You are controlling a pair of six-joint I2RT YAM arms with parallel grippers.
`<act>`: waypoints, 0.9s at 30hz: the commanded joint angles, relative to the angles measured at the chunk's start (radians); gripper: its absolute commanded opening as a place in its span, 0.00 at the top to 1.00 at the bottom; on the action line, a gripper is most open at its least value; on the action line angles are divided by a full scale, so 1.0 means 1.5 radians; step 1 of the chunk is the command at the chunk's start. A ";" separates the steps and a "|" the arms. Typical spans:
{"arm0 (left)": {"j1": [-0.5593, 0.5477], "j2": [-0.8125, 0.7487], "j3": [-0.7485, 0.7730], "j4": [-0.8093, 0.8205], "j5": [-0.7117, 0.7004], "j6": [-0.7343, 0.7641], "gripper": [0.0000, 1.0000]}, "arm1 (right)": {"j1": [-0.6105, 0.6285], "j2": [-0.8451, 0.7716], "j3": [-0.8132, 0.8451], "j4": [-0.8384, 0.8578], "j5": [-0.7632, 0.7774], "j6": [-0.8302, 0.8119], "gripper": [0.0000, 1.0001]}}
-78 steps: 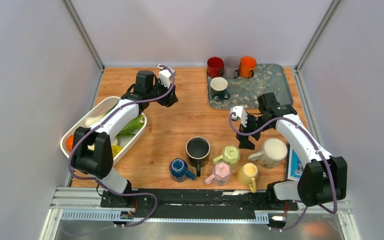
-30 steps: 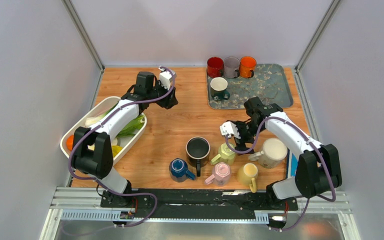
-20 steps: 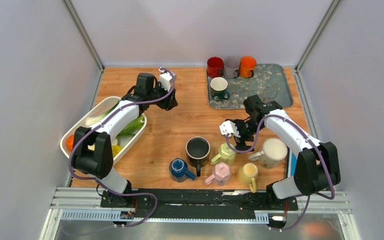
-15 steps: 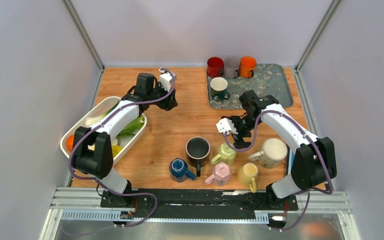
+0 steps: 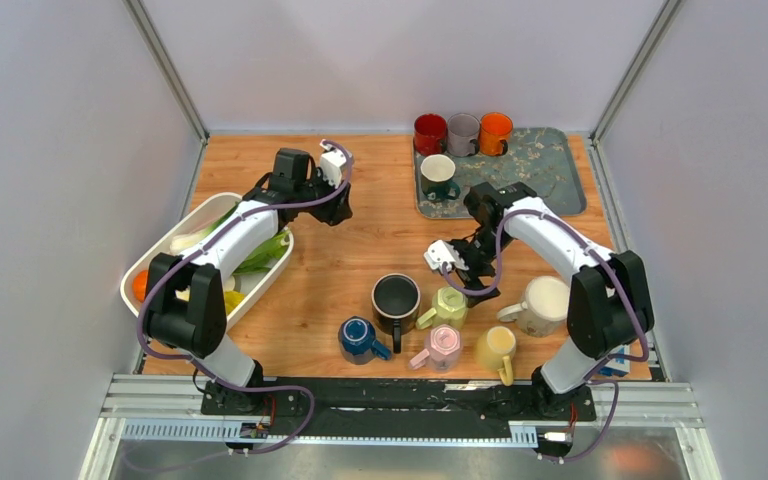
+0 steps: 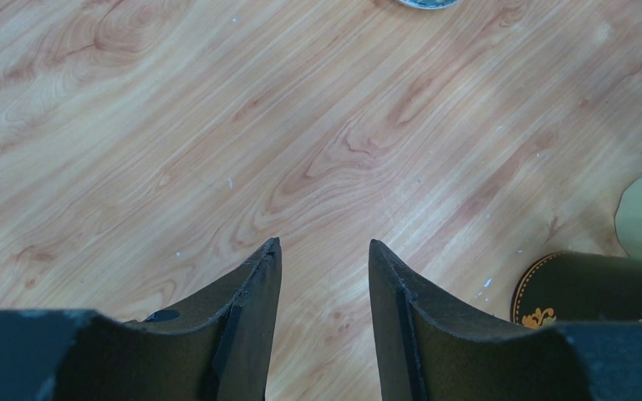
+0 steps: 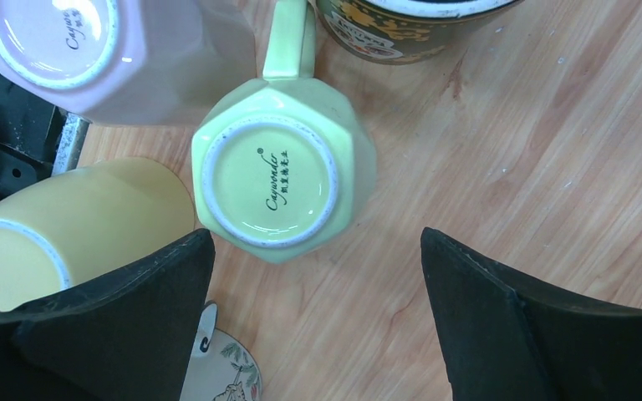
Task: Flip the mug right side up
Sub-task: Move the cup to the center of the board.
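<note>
The table [image 5: 360, 250] holds many mugs. Your right gripper [image 7: 316, 241] is the near one, with its jaws wide open and empty. Your left gripper [image 6: 322, 251] is well apart, half open and holding nothing. The green mug [image 7: 284, 180] sits upside down right under the right jaws, bottom facing up, a little ahead of their tips. The black mug [image 7: 410, 33], pink mug [image 7: 92, 50] and yellow mug [image 7: 75, 225] crowd close. Its handle [image 7: 291, 38] points away from the jaws, toward the black mug.

White arm links [image 5: 240, 225], black joints [image 5: 290, 165], purple cables [image 5: 141, 315], black wedge-shaped jaws
</note>
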 commanded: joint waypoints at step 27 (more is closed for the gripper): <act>0.007 0.072 0.132 -0.022 -0.013 0.098 0.50 | -0.068 0.240 0.360 0.165 -0.034 0.311 0.10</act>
